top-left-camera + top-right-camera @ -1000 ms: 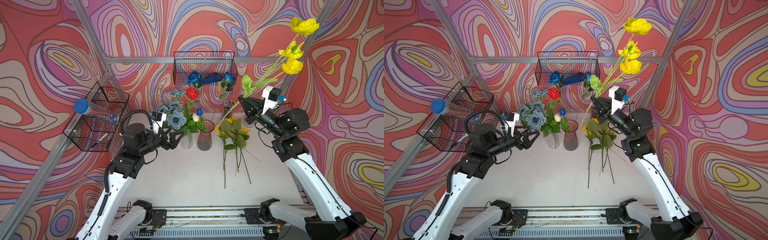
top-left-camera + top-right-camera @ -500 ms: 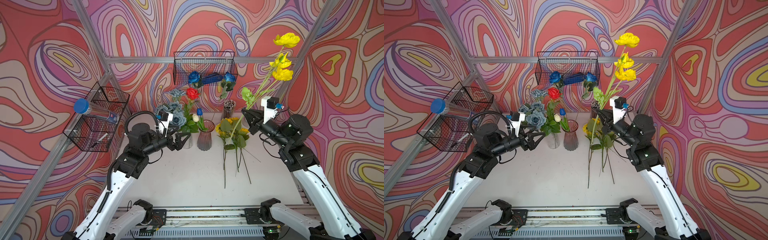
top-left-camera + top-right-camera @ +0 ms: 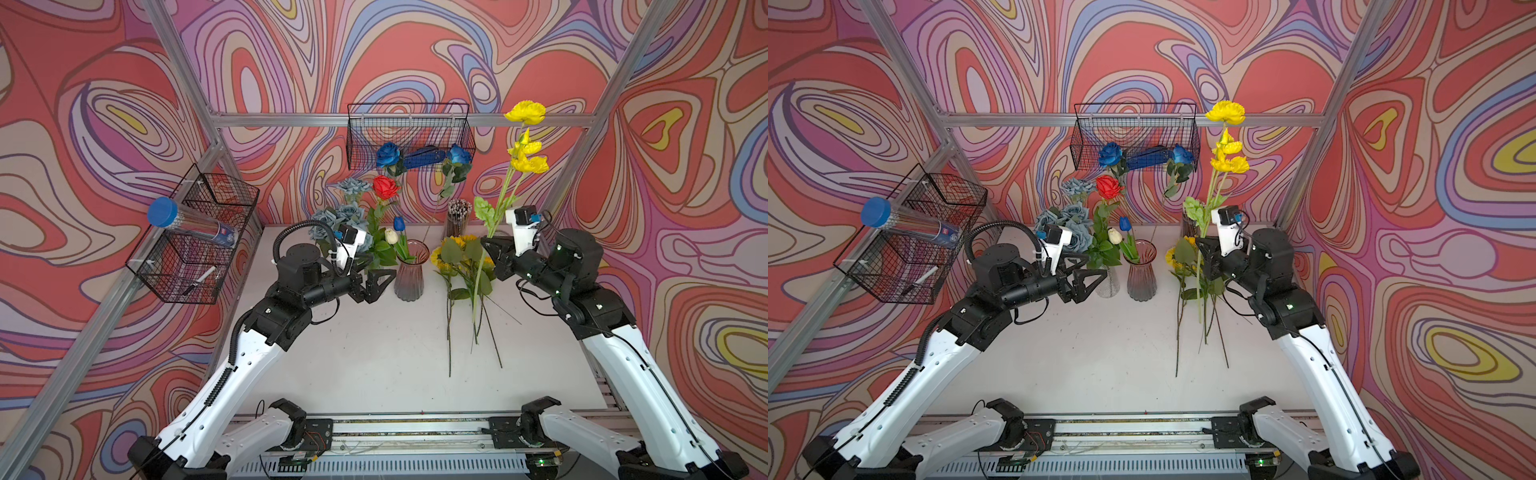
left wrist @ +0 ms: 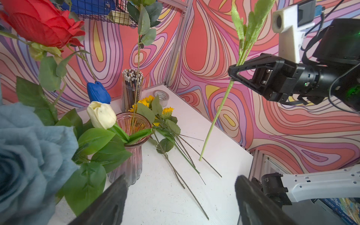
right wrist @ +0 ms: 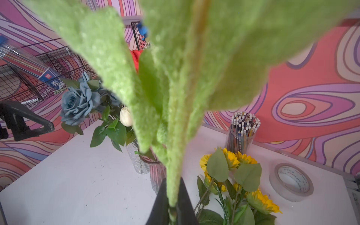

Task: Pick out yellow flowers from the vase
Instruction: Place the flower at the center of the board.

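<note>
1. Nearest up front: just bare white table (image 3: 374,365), nothing going on there.
2. A bit further in, on the right side: a bunch of sunflowers (image 5: 230,158) lying flat on the table, heads toward the back wall, stems pointing forward. Counting those as done.
3. Right over that bunch: right gripper (image 3: 487,245) pressed tight on the fuzzy green stem of a tall yellow flower (image 3: 528,164). Held nearly upright, clear of any vase, blooms way up high, lower end down among the lying stems. Touching the table or not? Can't tell.
4. Same depth, other side: left gripper (image 3: 380,284) spread wide, holding nothing, parked just beside the pink vase (image 3: 409,274).
5. Step in hand, by the look of it: laying this flower down with the rest. Next move probably calls for tipping it flat onto the pile, then letting go without shoving the sunflowers around.
6. Further back, in the pink vase: only a white tulip (image 3: 390,236), a blue tulip (image 3: 399,223) and two blue roses (image 3: 459,154). Red rose (image 3: 385,187) over by the clear vase (image 3: 1108,282). No yellow spotted in either vase, so possibly the last one.
</note>
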Controlling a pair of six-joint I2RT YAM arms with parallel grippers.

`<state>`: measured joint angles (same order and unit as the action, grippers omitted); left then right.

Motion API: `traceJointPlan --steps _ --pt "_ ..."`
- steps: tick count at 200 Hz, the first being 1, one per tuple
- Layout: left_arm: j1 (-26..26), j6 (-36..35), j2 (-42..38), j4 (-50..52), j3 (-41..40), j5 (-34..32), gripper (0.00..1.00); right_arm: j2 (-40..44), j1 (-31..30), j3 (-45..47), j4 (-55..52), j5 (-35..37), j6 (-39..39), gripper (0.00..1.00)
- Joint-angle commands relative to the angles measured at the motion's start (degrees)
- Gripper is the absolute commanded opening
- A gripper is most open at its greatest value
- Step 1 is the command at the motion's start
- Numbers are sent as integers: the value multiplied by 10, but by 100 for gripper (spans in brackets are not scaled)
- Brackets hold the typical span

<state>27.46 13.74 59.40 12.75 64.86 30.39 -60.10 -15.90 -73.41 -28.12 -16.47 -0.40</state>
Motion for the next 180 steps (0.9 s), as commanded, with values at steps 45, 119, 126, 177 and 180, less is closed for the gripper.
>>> traceJointPlan --steps 45,119,126,177,180 --pt "42 -15 21 -18 13 -35 89 -130 93 -99 -141 -179 89 0" --pt "137 -47 64 -7 1 -104 90 -254 133 -82 -187 -208 103 0" --pt "144 -47 67 -8 -4 -106 90 -264 133 -80 -190 -208 102 0" --pt "154 -9 62 -49 -74 -101 90 -340 132 -48 -163 -204 101 0" --pt "154 -8 61 -49 -76 -101 90 -345 132 -45 -159 -206 101 0"
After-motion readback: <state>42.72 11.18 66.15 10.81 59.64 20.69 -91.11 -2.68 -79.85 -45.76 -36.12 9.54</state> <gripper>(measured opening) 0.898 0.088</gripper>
